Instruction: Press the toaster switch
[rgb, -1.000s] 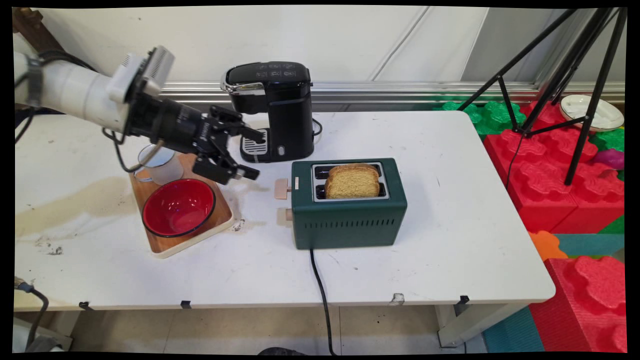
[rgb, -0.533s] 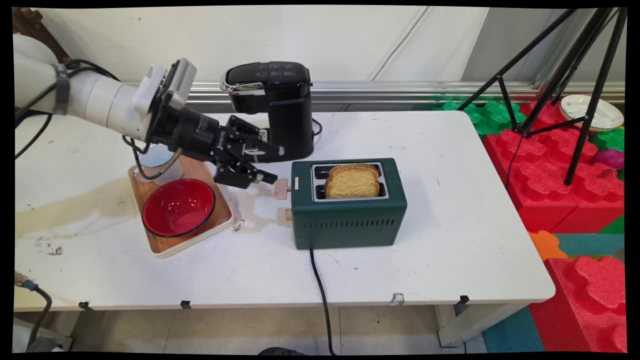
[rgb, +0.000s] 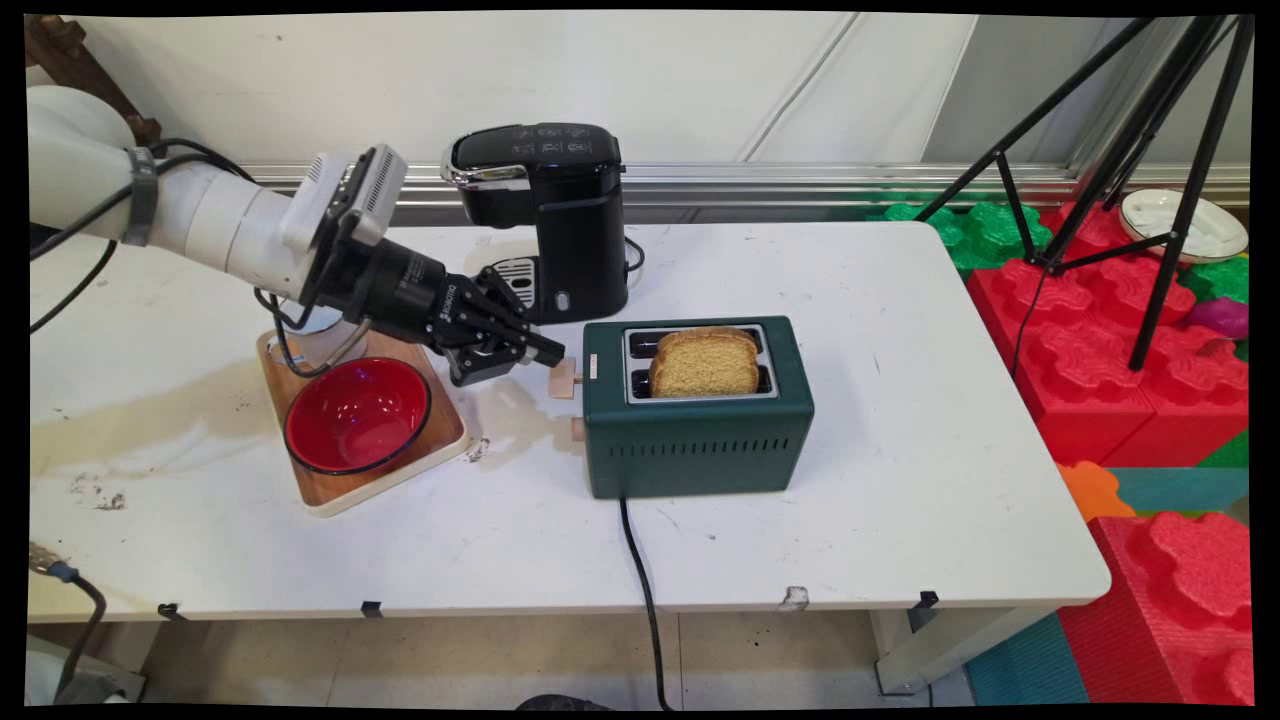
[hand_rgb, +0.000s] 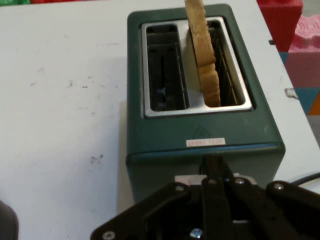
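Arm reached further right, fingers (rgb: 545, 358) now clenched together, tips at toaster (rgb: 697, 432) lever (rgb: 564, 378), wrist angled downward

Toaster (rgb: 697, 430) mid-table, bread (rgb: 705, 362) in its near slot; coffee maker (rgb: 548, 215) behind; bowl (rgb: 357, 414) on board (rgb: 330, 486) left.

My fixed main camera stands above the counter's (rgb: 900, 520) near edge and looks down across it to the back wall, wide and distant. My hand camera looks along the end effector (hand_rgb: 215, 170), close on the green toaster's (hand_rgb: 200, 95) lever end and slots. Both views share the toaster (rgb: 697, 430), its bread slice (rgb: 705, 362) and the surrounding counter.
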